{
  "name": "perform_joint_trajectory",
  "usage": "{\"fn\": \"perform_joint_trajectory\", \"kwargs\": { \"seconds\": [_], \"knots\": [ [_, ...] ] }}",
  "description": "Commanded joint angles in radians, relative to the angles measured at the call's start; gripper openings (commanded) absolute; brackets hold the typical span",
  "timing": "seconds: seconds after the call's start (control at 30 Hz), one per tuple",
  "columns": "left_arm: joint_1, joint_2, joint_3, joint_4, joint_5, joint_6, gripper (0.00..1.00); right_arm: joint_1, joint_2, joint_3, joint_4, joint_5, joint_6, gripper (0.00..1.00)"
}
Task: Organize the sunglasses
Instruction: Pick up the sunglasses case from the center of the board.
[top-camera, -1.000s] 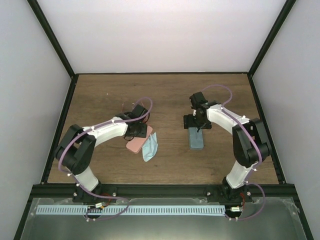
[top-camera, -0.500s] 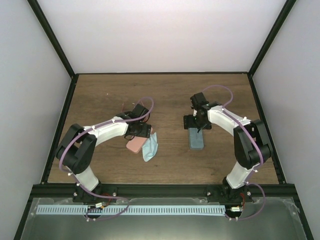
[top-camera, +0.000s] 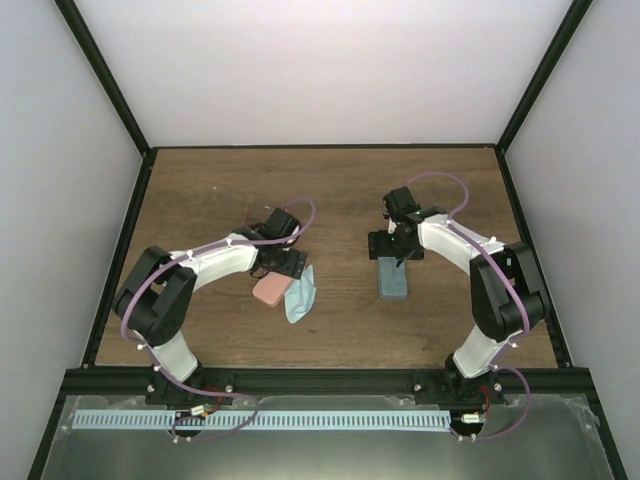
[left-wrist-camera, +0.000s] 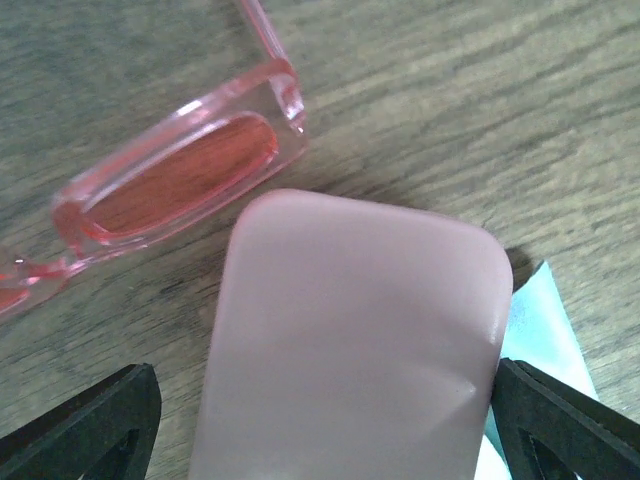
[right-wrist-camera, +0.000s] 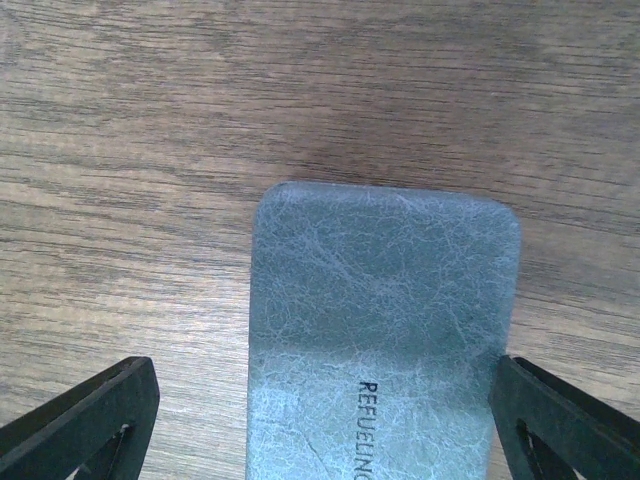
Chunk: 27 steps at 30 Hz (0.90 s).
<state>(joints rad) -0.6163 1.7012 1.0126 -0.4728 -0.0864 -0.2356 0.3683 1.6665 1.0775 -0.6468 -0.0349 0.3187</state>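
A reddish-pink pair of sunglasses (left-wrist-camera: 170, 180) lies on the wooden table, just beyond the far end of the pink case (left-wrist-camera: 350, 350). My left gripper (left-wrist-camera: 330, 440) is open, its fingers either side of the pink case. In the top view it (top-camera: 282, 264) hovers over the case's far end (top-camera: 269, 291). My right gripper (right-wrist-camera: 325, 430) is open, its fingers either side of the grey-blue case (right-wrist-camera: 385, 340), which also shows in the top view (top-camera: 393, 281). The sunglasses show in the left wrist view.
A light blue cloth (top-camera: 301, 294) lies against the right side of the pink case; its corner shows in the left wrist view (left-wrist-camera: 535, 330). The table's black frame and grey walls enclose the wooden surface (top-camera: 330, 190).
My left gripper has shifted slightly right and nearer over the pink case. My right gripper has barely moved over the grey-blue case.
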Motion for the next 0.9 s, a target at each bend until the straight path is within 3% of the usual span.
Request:
{"fn": "perform_joint_trajectory", "kwargs": {
  "seconds": [0.0,0.33,0.47,0.63,0.87],
  "knots": [
    [-0.007,0.033,-0.024,-0.018,0.020,0.092,0.93,-0.012,-0.013,-0.027,-0.013,-0.026,-0.010,0.94],
    [-0.007,0.030,-0.039,-0.024,0.022,0.079,0.88,-0.014,-0.013,-0.031,-0.011,-0.031,-0.008,0.94],
    [-0.007,-0.001,-0.042,-0.023,0.015,0.038,0.76,-0.014,-0.011,-0.028,-0.014,-0.033,-0.009,0.94],
    [-0.007,-0.025,-0.046,-0.020,0.054,0.004,0.49,-0.013,-0.021,-0.030,-0.011,-0.043,-0.007,0.94],
    [-0.007,-0.091,-0.003,-0.011,0.148,-0.094,0.49,-0.014,-0.122,-0.004,0.023,-0.177,0.017,0.93]
  ]
}}
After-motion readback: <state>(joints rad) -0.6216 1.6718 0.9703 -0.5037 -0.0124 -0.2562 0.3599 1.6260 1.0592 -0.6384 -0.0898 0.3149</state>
